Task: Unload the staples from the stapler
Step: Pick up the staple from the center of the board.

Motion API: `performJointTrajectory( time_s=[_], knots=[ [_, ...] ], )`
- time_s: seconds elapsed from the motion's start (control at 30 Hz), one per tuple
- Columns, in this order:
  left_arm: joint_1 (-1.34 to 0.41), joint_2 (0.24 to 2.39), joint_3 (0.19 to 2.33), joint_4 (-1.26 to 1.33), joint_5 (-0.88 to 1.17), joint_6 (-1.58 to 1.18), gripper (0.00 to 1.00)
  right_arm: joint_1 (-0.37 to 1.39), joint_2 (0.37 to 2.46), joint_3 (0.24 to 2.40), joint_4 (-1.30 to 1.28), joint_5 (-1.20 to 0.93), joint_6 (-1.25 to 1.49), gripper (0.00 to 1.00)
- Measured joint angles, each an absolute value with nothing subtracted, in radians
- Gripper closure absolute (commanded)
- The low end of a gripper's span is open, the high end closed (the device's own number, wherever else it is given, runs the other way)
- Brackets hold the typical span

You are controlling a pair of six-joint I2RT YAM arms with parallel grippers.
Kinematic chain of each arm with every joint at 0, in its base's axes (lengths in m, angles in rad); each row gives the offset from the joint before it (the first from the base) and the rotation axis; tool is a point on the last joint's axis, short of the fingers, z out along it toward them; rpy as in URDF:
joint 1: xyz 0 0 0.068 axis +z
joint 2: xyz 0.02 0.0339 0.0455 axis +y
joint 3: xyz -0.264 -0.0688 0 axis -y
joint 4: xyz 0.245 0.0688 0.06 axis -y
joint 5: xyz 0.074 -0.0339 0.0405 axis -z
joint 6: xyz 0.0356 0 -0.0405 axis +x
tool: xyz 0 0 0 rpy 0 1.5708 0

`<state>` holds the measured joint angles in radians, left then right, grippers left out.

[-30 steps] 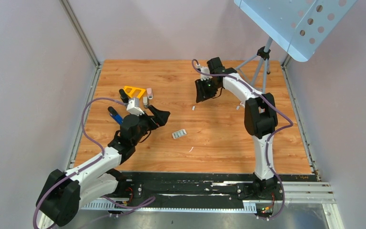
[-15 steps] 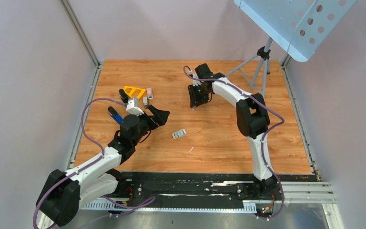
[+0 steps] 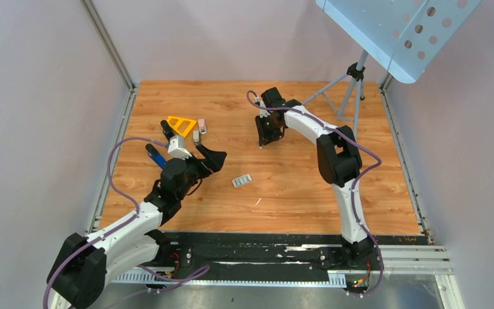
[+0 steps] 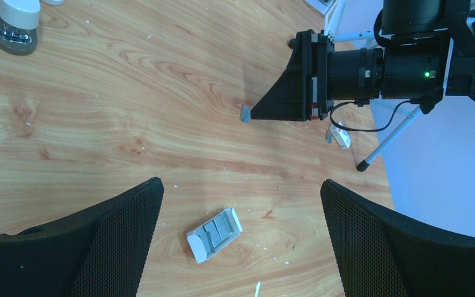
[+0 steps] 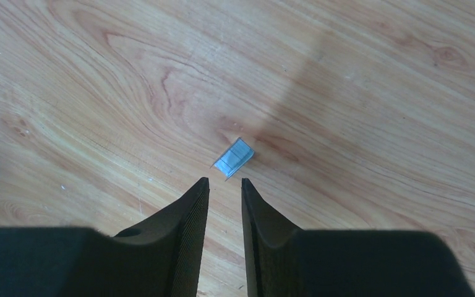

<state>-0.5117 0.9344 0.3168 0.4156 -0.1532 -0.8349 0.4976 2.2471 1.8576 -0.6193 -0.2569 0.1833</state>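
Your right claw hangs nearly pressed together just short of the staples at mid-frame on the desk; a descent with so thin a gap could flick them away. Left claw is spread, holding nothing. I cannot pick out the stapler.

table: orange-brown woodgrain | staples: silvery-grey, ribbed | triangle: yellow-orange | jaws: black, mesh-textured

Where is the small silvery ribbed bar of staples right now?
In the right wrist view, the small silvery ribbed staple bar lies loose on the wooden table, just beyond the right end effector, whose nearly closed fingertips hold nothing.
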Motion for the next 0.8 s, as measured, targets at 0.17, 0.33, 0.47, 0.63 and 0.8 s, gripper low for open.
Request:
performJointTrajectory(
  time_s=[0.17, 0.33, 0.47, 0.63, 0.8],
  knots=[
    [-0.512, 0.925, 0.316, 0.414, -0.155, -0.846, 0.0, 0.497, 2.251, 1.86, -0.619, -0.25, 0.183, 0.74],
    [-0.512, 0.913, 0.311, 0.412, -0.162, -0.851, 0.0, 0.497, 2.259, 1.87, -0.618, -0.243, 0.184, 0.74],
    [-0.512, 0.906, 0.303, 0.41, -0.162, -0.854, 0.0, 0.497, 2.26, 1.87, -0.617, -0.24, 0.183, 0.75],
    [-0.512, 0.905, 0.297, 0.408, -0.164, -0.857, 0.0, 0.497, 2.264, 1.871, -0.616, -0.236, 0.183, 0.78],
    [-0.512, 0.903, 0.296, 0.408, -0.165, -0.862, 0.0, 0.498, 2.278, 1.871, -0.616, -0.235, 0.183, 0.79]
  ],
)
